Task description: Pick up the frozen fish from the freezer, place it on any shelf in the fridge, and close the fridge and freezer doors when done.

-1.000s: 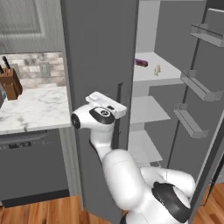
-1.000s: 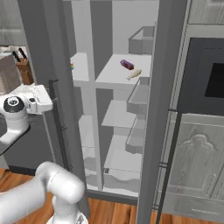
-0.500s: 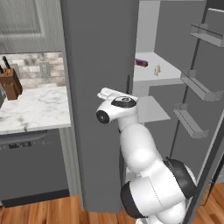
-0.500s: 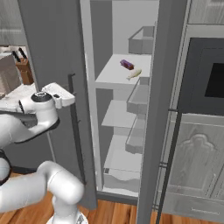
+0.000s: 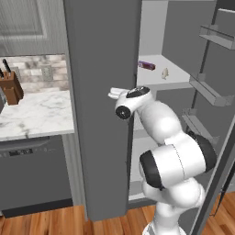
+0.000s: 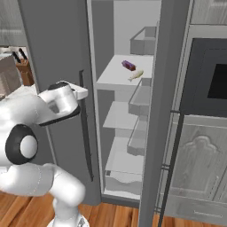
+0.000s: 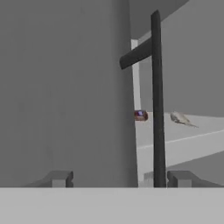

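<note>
The frozen fish [image 5: 165,72] [image 6: 135,75] [image 7: 179,118] lies on the top shelf [image 5: 176,79] [image 6: 113,75] of the fridge, next to a small purple can [image 5: 147,65] [image 6: 129,65] [image 7: 140,115]. The dark grey freezer door [image 5: 101,114] [image 6: 53,57] covers the left column. My gripper [image 5: 114,94] [image 6: 82,93] [image 7: 120,179] is at its right edge by the dark bar handle [image 6: 84,124] [image 7: 156,87]. Its fingers stand apart and hold nothing, and in the hand view the handle rises between them. The fridge door [image 5: 215,92] [image 6: 155,111] stands wide open.
Bins [image 5: 206,92] line the inside of the open fridge door on the right. A marble counter [image 5: 32,114] with a knife block [image 5: 11,87] [image 6: 24,71] sits to the left, above a dishwasher front [image 5: 32,174]. A wall oven [image 6: 208,75] stands right of the fridge.
The freezer door has swung from open to across its column, hiding the freezer's inside. My arm and hand moved right with it, toward the fridge opening.
</note>
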Robot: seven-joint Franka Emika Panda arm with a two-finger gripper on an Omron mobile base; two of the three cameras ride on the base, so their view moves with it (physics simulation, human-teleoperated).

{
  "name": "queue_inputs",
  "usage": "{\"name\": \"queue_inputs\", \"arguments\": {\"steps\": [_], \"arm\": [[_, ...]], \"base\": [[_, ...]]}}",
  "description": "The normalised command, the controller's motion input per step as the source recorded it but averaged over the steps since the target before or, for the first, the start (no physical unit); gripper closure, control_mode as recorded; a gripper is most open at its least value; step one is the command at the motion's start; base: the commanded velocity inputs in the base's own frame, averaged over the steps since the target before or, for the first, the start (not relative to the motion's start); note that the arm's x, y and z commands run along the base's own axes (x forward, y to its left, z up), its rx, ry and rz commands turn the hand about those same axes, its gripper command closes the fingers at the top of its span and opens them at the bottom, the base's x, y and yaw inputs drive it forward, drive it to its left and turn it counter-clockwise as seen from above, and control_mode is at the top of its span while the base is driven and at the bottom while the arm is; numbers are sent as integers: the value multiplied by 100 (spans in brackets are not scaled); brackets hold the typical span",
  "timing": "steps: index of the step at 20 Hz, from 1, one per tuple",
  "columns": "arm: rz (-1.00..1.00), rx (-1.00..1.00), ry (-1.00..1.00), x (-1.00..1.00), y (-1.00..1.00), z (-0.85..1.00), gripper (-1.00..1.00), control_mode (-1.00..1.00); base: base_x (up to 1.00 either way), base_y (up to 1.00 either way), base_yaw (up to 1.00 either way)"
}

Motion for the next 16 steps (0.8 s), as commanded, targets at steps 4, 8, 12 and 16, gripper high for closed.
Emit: {"name": "queue_inputs", "arguments": {"steps": [4,8,12,16], "arm": [[0,0,0,31,0,0,-100,-100],[0,0,0,-22,0,32,-100,-100],[0,0,0,-74,0,94,-100,-100],[0,0,0,-78,0,100,-100,-100]], "base": [[0,0,0],[0,0,0],[0,0,0],[0,0,0]]}}
